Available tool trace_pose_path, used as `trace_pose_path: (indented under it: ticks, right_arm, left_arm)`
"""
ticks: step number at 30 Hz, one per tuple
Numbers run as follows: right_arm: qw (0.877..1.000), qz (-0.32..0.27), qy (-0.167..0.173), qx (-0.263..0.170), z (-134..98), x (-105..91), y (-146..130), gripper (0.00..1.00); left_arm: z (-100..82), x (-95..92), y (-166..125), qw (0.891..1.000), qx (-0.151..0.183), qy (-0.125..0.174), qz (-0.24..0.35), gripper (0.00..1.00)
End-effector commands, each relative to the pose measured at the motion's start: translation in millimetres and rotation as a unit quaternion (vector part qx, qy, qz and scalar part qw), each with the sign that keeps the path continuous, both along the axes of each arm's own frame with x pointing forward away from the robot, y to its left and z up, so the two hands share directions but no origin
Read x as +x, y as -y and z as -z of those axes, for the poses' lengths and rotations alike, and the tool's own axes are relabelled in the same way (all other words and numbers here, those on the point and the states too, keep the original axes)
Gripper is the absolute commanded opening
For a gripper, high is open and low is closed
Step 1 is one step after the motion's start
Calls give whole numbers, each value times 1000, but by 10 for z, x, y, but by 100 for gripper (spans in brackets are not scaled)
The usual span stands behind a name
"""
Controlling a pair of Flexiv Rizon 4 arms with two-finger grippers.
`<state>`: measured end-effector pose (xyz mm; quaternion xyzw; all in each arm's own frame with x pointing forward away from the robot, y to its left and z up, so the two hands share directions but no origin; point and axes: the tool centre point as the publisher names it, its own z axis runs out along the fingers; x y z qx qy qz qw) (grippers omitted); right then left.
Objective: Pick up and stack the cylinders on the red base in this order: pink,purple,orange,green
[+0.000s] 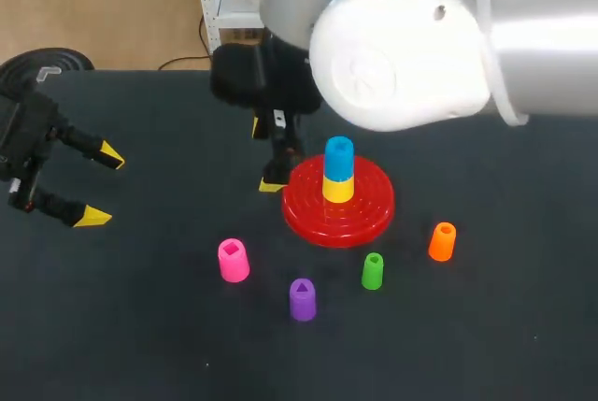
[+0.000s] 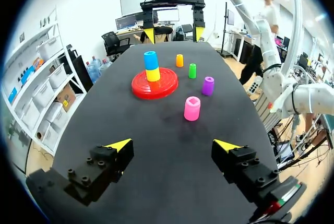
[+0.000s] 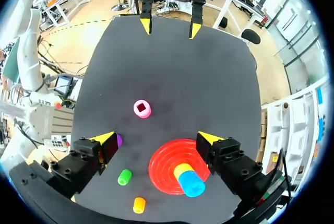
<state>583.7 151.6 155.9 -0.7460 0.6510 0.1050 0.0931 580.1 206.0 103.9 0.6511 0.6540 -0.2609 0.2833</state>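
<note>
A red base (image 1: 313, 219) near the middle of the dark tabletop (image 1: 140, 326) carries a yellow cylinder (image 1: 337, 189) with a blue one (image 1: 338, 158) on top. The four cylinders to be stacked, pink (image 1: 233, 260), purple (image 1: 302, 298), green (image 1: 372, 270) and orange (image 1: 442, 241), stand loose on the tabletop beside it, so no step looks begun. Both end effectors are open and empty: the left end effector (image 1: 101, 186) is well off to the side, the right end effector (image 1: 265, 156) just beside the base.

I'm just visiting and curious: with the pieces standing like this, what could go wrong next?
The red base already carries a yellow cylinder and a blue cylinder, so adding four more may make a tippy stack. The right arm hangs close beside it and could bump it. The green cylinder stands near the purple cylinder; open jaws might knock one over.
</note>
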Motion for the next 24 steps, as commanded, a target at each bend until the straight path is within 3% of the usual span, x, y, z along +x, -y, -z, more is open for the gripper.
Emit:
trace_pose_path:
  ticks: [1, 7, 12, 24]
  right_arm:
    - [999, -19, 4, -36, 88, -106, -227, 100]
    - [998, -38, 3, -50, 373, -258, -433, 100]
    - [998, -39, 1, -50, 591, -306, -457, 100]
    - [995, -62, 32, -72, 905, -363, -452, 100]
  left_arm:
    - [9, -5, -3, 1000, -1, 2, 0, 100]
    - [9, -5, -3, 1000, -1, 2, 0, 100]
    - [9, -5, -3, 1000, -1, 2, 0, 100]
    - [9, -5, -3, 1000, -1, 2, 0, 100]
